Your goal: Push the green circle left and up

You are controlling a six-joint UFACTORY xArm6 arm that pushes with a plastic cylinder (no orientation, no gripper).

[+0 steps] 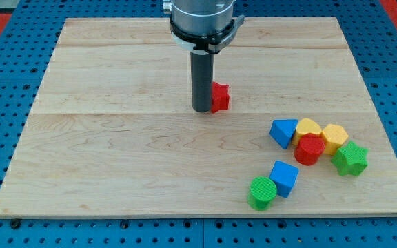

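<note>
The green circle (pixel 262 192) is a short green cylinder near the board's bottom edge, right of centre, touching a blue cube (pixel 284 178) on its upper right. My tip (pixel 202 109) is on the board near the middle top, far up and left of the green circle. The rod stands right against the left side of a small red block (pixel 220 97), partly hiding it.
A cluster lies at the view's right: a blue triangle (pixel 283 131), a yellow heart (pixel 309 127), a red cylinder (pixel 309 149), a yellow block (pixel 334 137) and a green star-like block (pixel 350 158). The wooden board (pixel 116 151) rests on a blue pegboard.
</note>
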